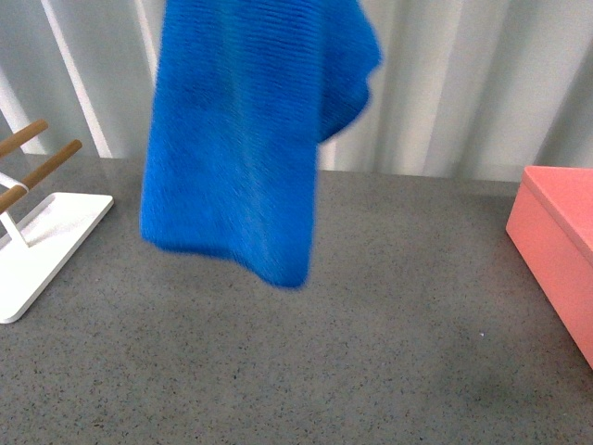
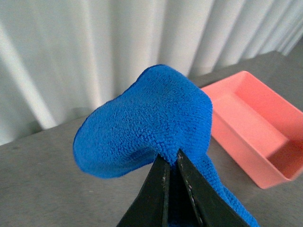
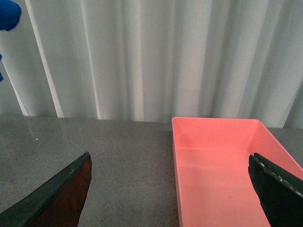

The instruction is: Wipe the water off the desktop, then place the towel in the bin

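- Pleated white curtain across the back; dark grey speckled desktop runs in front of it and fills the lower half of the front view.
- Bright blue microfiber towel hangs in the air over the desktop, left of centre in the front view. Its top runs out of frame; its lower edge is clear of the surface, not touching.
- On the robot's left, the left gripper has its black fingers clamped on a fold of the towel. Cloth bulges over the tips, w/ only fabric btwn the jaws.
- The right gripper has its fingers spread wide w/ nothing btwn them. It's above the desktop, and the bin shows btwn them in its wrist view.
- Salmon-pink rectangular bin sits on the desktop at the robot's right, well apart from the towel.
- White flat-based rack w/ wooden rods stands on the desktop at far left, near the towel's hanging edge but apart from it.
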